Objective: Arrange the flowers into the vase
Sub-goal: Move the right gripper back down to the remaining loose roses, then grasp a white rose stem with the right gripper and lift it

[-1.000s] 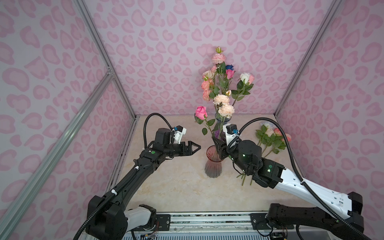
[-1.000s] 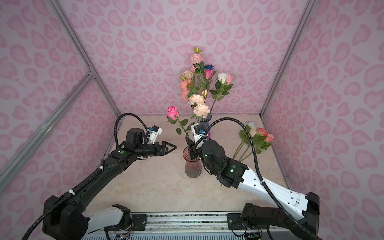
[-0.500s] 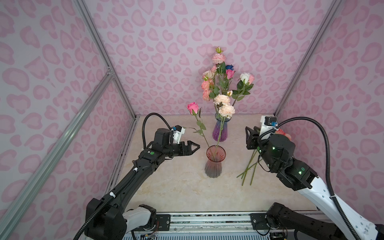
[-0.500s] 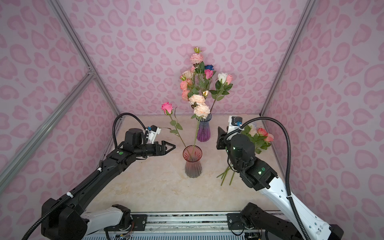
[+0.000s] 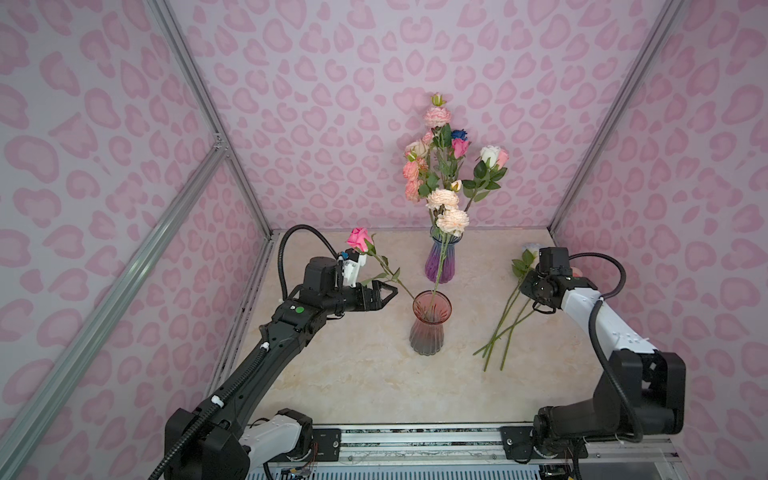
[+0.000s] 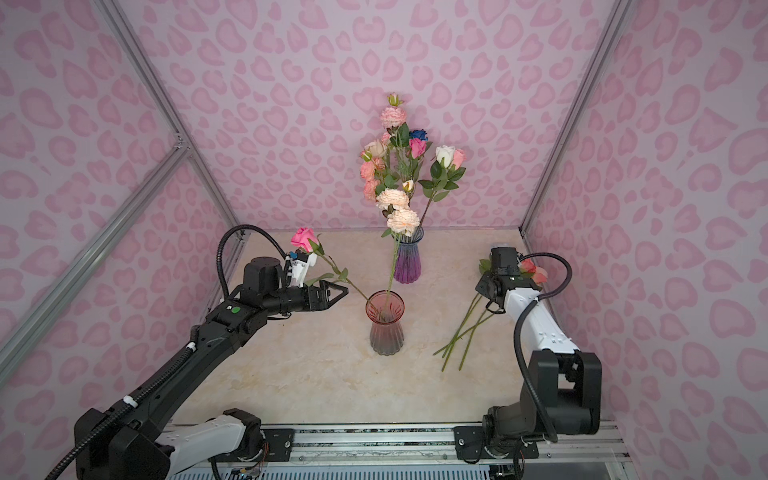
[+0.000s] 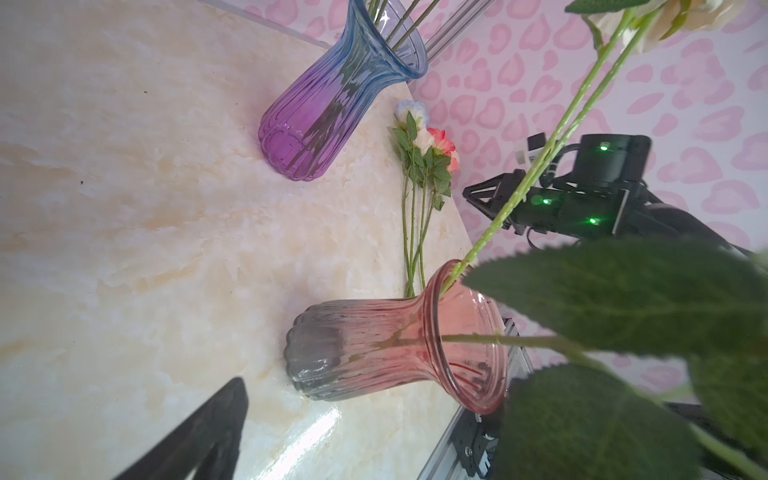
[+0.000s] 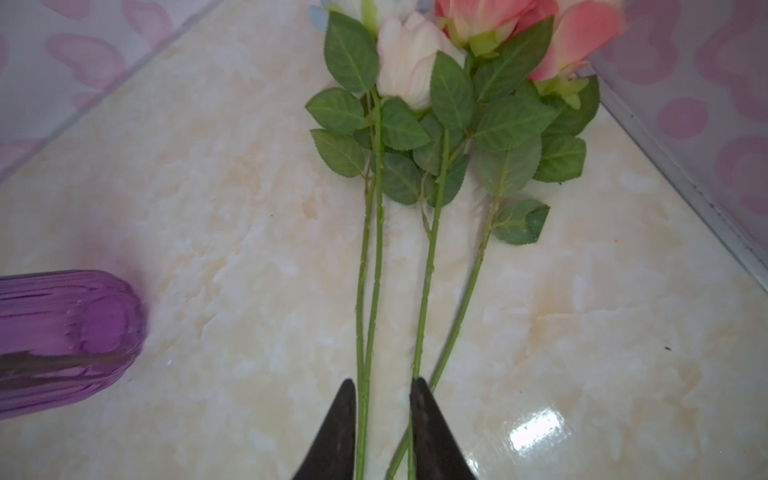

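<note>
**Obs.** Loose flowers [image 5: 509, 320] lie flat on the marble-look table [image 5: 353, 374], to the right of the red-tinted vase [image 5: 428, 332]. Their heads point toward the far right corner. The stem ends fan toward the near edge and cross there. The right wrist view shows cream-white and coral-pink heads.

The red-tinted vase holds a pink rose [image 5: 359, 240] leaning out to the left, plus peach-headed stems standing nearly upright. The purple vase [image 5: 440, 262] behind it carries a full bunch.

**Grippers.** The right gripper [image 8: 383, 381] hangs over the bare lower stems. Its fingers stand narrowly apart with two stems running into the gap, and nothing is visibly pinched. The left gripper [image 5: 390, 294] is spread wide just beside the pink rose's stem and holds nothing.

**Handling (judgement).**
- The stems are thin and light, probably smooth plastic over wire. They look stiff enough to lift from one point.
- They are head-heavy, so a hold near the cut end would likely let the bloom swing down.
- Leaves and petals look like soft fabric and would give poor purchase.
- The best hold is the bare stem just below the lowest leaves, where the stems lie apart.
- Two stems run almost touching, so a clean single pick there is doubtful.
- The stems rest on the surface, so the fingertips must come right down to the table.
- The vases are glass and narrow-footed, so a sideways knock from a long stem could tip one.
</note>
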`<state>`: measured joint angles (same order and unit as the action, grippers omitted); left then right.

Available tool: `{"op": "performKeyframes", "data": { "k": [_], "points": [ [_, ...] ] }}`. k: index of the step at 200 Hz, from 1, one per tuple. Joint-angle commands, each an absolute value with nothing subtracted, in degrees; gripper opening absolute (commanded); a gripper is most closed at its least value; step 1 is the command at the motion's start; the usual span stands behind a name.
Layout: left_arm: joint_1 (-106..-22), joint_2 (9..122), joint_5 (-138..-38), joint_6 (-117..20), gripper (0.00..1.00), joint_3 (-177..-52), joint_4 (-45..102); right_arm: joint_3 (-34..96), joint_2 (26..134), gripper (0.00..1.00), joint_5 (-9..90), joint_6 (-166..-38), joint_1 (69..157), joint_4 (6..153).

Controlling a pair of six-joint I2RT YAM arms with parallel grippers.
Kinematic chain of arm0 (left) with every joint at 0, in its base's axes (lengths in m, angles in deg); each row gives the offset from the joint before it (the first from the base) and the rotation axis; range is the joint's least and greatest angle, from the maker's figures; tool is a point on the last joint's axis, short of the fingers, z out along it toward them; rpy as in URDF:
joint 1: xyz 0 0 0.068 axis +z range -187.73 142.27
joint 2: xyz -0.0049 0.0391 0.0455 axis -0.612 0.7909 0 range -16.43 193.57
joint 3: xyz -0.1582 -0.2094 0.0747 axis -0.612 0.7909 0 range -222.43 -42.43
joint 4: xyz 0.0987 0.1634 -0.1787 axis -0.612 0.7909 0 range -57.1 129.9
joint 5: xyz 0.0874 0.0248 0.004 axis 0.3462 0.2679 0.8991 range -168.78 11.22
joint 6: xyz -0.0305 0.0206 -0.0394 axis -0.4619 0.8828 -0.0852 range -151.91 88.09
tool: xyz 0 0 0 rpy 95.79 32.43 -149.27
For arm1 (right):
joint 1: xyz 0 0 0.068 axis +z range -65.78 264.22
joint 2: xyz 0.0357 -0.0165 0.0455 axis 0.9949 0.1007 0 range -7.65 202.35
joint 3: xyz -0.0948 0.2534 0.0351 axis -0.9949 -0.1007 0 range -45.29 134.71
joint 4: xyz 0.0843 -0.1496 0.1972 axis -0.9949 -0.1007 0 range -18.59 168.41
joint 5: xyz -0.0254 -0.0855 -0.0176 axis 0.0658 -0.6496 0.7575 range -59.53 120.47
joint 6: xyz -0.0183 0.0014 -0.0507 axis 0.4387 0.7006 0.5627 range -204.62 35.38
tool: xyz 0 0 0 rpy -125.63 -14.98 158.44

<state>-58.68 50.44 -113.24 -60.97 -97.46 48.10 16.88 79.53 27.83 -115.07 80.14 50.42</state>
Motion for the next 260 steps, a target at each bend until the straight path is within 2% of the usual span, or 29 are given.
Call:
{"op": "performKeyframes", "data": {
  "k": [1,45,86,96,110,140,186,260],
  "points": [
    [-58.6,49.9,-113.2,-61.0,0.97,-97.8,47.9,19.1,86.3,0.25,30.5,-115.7,78.7,51.8],
    [-58.6,49.8,-113.1,-61.0,0.98,-97.7,47.7,22.1,96.4,0.25,34.4,-116.5,77.4,53.9],
    [-58.6,50.4,-113.8,-61.4,0.98,-97.9,47.6,24.4,100.5,0.23,36.2,-115.3,77.0,54.4],
    [-58.6,50.4,-113.8,-61.3,0.98,-97.9,47.5,24.5,101.3,0.20,36.7,-115.2,76.7,54.9],
    [-58.6,50.4,-113.8,-61.4,0.98,-97.9,47.5,24.8,102.2,0.10,38.0,-115.4,76.2,55.5],
    [-58.6,50.4,-113.8,-61.4,0.98,-98.0,47.4,24.9,100.9,0.04,38.5,-114.9,76.3,56.0],
    [-58.6,50.6,-113.8,-61.3,0.98,-98.0,47.5,23.4,92.3,0.00,38.5,-114.5,78.8,56.0],
    [-58.6,50.3,-113.4,-61.0,0.98,-98.0,47.6,14.8,66.2,0.00,39.7,-114.3,85.5,61.7]
  ]
}}
